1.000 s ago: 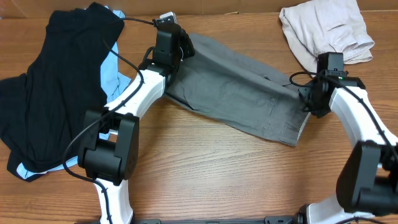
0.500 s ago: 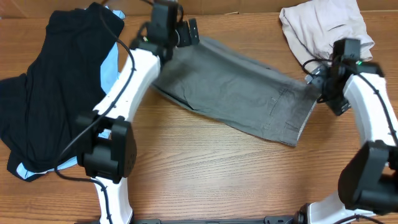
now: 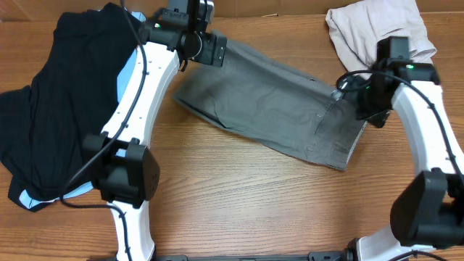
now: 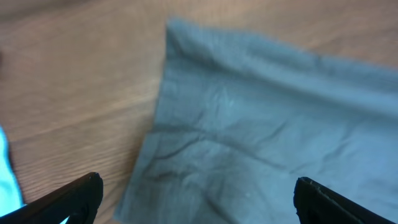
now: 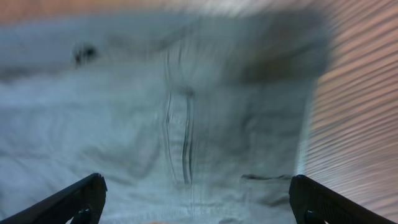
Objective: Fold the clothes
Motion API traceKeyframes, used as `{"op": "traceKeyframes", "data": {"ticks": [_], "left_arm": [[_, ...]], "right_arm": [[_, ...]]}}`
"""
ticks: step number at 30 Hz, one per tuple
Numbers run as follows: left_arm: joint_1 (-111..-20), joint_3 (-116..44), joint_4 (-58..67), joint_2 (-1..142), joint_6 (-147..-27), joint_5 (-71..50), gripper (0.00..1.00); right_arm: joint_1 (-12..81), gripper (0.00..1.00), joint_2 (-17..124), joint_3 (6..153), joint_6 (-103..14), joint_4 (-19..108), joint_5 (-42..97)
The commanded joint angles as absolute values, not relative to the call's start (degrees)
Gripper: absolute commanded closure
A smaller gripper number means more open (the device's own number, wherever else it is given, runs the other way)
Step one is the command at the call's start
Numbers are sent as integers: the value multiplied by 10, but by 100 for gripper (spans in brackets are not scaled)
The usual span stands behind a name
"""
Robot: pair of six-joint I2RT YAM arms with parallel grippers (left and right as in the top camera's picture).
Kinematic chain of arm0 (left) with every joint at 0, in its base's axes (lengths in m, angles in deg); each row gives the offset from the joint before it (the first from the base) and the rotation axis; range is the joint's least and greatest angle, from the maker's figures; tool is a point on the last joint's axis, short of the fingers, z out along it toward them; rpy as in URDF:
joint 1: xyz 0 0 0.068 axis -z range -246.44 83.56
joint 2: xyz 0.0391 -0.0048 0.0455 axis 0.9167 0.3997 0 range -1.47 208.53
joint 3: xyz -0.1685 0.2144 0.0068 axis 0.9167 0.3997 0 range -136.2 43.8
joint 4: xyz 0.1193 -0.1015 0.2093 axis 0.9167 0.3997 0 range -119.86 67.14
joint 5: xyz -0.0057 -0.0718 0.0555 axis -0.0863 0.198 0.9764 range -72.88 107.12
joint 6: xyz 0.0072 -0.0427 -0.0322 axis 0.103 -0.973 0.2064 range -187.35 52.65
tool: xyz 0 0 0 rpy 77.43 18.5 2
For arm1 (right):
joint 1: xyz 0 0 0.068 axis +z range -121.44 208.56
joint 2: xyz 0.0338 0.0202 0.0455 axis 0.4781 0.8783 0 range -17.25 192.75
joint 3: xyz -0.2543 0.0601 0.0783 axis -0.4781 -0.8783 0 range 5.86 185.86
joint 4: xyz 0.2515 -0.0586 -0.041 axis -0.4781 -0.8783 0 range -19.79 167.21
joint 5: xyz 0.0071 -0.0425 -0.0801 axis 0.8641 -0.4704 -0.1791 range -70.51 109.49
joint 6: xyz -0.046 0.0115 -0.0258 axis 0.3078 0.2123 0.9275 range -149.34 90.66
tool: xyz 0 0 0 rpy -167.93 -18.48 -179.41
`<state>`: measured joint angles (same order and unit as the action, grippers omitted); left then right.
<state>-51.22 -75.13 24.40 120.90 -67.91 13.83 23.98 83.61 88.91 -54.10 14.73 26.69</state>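
A grey garment (image 3: 275, 109) lies flat and slanted across the middle of the wooden table (image 3: 239, 203), its waistband end at the right. My left gripper (image 3: 212, 51) hovers open over the garment's far left end, nothing between its fingers. In the left wrist view the grey cloth (image 4: 261, 137) fills the space beyond the open left gripper (image 4: 199, 199), with its edge and bare wood at the left. Over the waistband end my right gripper (image 3: 366, 109) also stands open. The right wrist view shows blurred grey cloth (image 5: 186, 112) under the open right gripper (image 5: 196, 199).
A black garment (image 3: 65, 94) lies heaped at the left over a light blue one (image 3: 130, 80). A beige garment (image 3: 380, 32) sits crumpled at the back right corner. Bare wood runs along the table's front.
Both grippers have opened and let go of the grey garment's ends. The left arm has risen; the right one has lifted slightly.
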Motion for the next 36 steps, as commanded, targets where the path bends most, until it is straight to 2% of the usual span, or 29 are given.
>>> {"op": "traceKeyframes", "data": {"ticks": [1,6,14,18,25,31,36], "left_arm": [[-515,-758,257,1280,-635,126,0],[-526,-758,296,1343,-644,126,0],[-532,-758,296,1387,-725,165,0],[-540,-758,371,1387,-815,256,0],[-560,-738,474,1387,-822,283,0],[-583,-705,520,1387,-835,271,0],[-595,-695,569,1387,-784,157,0]], "right_arm": [[241,2,849,857,-534,154,314],[241,0,849,849,-533,153,313],[241,0,849,849,-533,167,314],[241,0,849,849,-533,167,314],[241,0,849,849,-533,172,314],[241,0,849,849,-533,172,313],[241,0,849,849,-515,171,312]]}}
